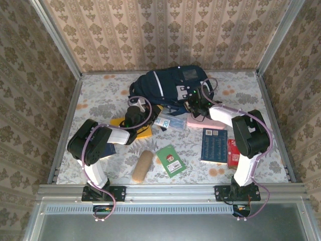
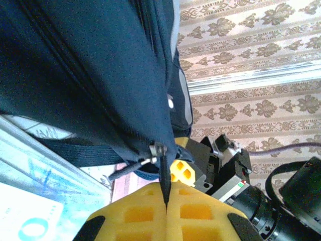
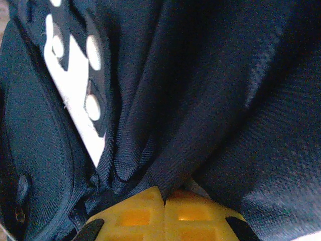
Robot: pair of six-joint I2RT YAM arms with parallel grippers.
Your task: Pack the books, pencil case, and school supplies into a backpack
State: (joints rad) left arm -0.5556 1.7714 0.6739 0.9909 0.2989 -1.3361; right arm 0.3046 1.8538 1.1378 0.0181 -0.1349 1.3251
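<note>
The navy backpack (image 1: pixel 170 86) lies at the back middle of the table. My left gripper (image 1: pixel 134 107) is at its lower left edge. In the left wrist view that gripper (image 2: pixel 166 201) is shut on the black zipper pull (image 2: pixel 165 178) below the metal slider (image 2: pixel 158 150). My right gripper (image 1: pixel 194 106) is at the backpack's lower right. In the right wrist view it (image 3: pixel 164 201) is shut on a fold of backpack fabric (image 3: pixel 200 125). A yellow book (image 1: pixel 146 132), a navy book (image 1: pixel 214 145) and a green book (image 1: pixel 170 160) lie in front. The pencil case is near the front.
A blue-and-white packet (image 1: pixel 169 122) and a pink box (image 1: pixel 194 123) lie just in front of the backpack. The tan pencil case sits near the front and a red pack (image 1: pixel 233 153) beside the right arm. Patterned walls enclose three sides of the table.
</note>
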